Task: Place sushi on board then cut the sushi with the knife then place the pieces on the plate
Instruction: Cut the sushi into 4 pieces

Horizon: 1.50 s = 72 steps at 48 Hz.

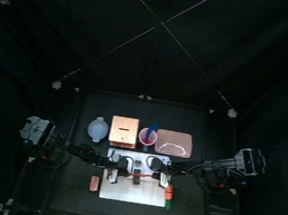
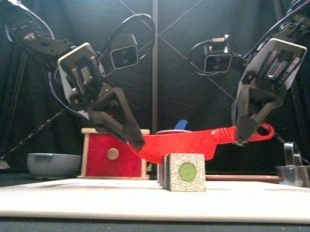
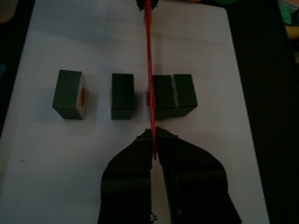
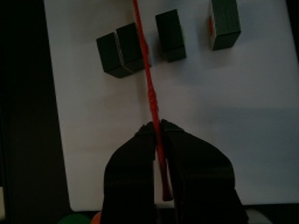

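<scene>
A red toy knife [image 2: 194, 143] hangs level across the white board [image 2: 97, 186], held at both ends. My left gripper [image 2: 136, 145] is shut on its blade end and my right gripper [image 2: 246, 138] is shut on its handle end. Below it stands the sushi roll [image 2: 184, 172], dark green blocks seen end-on. In the left wrist view the knife [image 3: 147, 70] runs between a single block [image 3: 122, 94] and a joined pair [image 3: 176, 93], and another block [image 3: 70, 93] stands apart. In the right wrist view the knife [image 4: 145, 70] lies beside the pair [image 4: 117, 50]. Whether the blade touches the sushi I cannot tell.
Behind the board stand the blue-grey bowl [image 2: 53, 163], the wooden box with a red drawer front [image 2: 111, 152], the red cup [image 1: 147, 135] and the pink tray [image 1: 173, 142]. Small toy pieces lie beside the board's left side [image 1: 94, 182] and right side [image 1: 168, 194].
</scene>
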Each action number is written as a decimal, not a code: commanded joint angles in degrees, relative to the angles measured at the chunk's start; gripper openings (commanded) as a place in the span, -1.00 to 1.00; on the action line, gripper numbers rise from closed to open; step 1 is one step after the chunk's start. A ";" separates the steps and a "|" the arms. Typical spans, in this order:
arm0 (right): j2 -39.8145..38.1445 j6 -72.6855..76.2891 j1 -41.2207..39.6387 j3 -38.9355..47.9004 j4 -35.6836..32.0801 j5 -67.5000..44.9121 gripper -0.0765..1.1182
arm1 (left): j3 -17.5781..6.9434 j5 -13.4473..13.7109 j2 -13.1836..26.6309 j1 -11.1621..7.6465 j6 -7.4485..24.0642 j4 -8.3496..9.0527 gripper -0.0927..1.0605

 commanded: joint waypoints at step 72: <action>-1.05 0.26 2.46 0.00 3.25 0.00 -0.32 | -2.11 -0.88 -0.18 -4.48 -0.35 -2.02 -0.12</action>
